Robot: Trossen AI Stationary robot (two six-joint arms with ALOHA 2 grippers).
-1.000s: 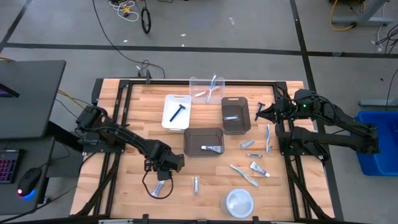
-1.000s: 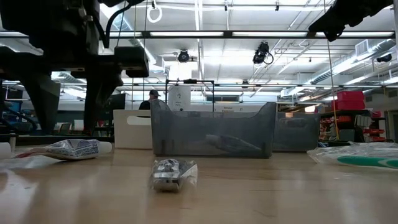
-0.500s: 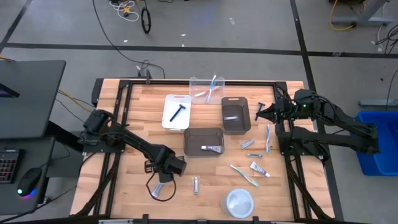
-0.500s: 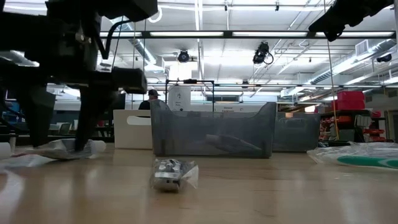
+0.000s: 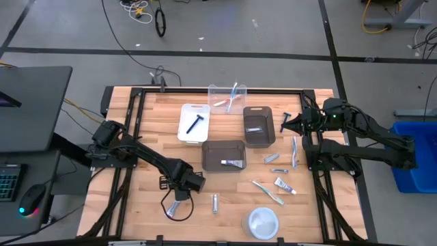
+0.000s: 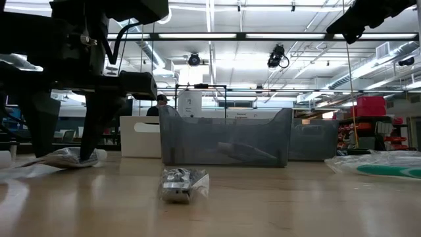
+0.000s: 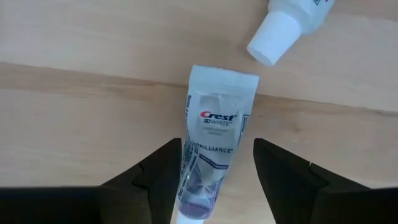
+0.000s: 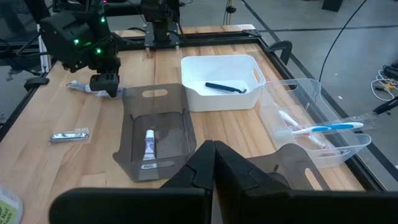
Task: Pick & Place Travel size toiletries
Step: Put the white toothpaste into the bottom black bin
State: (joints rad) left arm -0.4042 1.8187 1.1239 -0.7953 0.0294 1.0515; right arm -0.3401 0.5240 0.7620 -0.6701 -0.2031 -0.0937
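Observation:
A small white-blue Crest toothpaste tube (image 7: 214, 146) lies flat on the table near its front left, and it also shows in the high view (image 5: 173, 207). My left gripper (image 7: 217, 180) is open and points down. One finger stands on each long side of the tube, down near the table (image 6: 66, 155). Whether either finger touches the tube, I cannot tell. A second tube's white cap (image 7: 273, 37) lies just beyond it. My right gripper (image 8: 213, 163) is shut and empty. It hovers at the right of the far dark bin (image 5: 259, 126).
A silvery packet (image 5: 214, 202) lies right of the tube. A dark bin (image 5: 224, 156), a white bin with a black razor (image 5: 194, 123) and a clear bin with toothbrushes (image 5: 227, 98) stand mid-table. Several toothbrushes and tubes (image 5: 276, 181) lie at the right. A round white dish (image 5: 263, 222) stands near the front.
My left gripper has come down. Its open fingers are now beside the toothpaste tube at table height. The tube has stayed where it was.

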